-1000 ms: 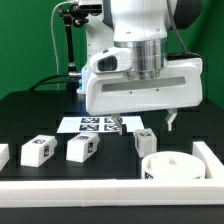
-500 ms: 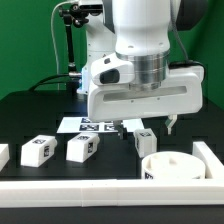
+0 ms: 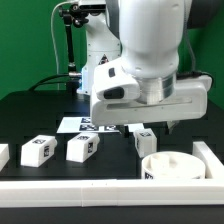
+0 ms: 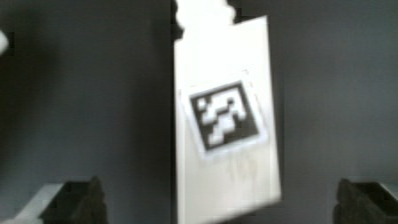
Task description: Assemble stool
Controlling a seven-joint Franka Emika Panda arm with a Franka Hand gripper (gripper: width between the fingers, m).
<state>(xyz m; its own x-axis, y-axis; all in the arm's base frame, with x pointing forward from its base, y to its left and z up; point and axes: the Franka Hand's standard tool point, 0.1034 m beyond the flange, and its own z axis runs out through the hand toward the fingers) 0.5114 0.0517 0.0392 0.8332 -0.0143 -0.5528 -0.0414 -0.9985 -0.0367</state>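
Along the desk edge nearest the exterior camera, the seat disc (image 3: pixel 172 165) sits by the corner on the exterior view's right, with loose legs (image 3: pixel 82 148) lying in a rough row beside it, none visibly joined to it. The jaws hang spread apart and empty above a tagged white piece (image 4: pixel 222 110), likely a leg. Assembly looks barely begun: every leg is yet to be lifted and fitted.
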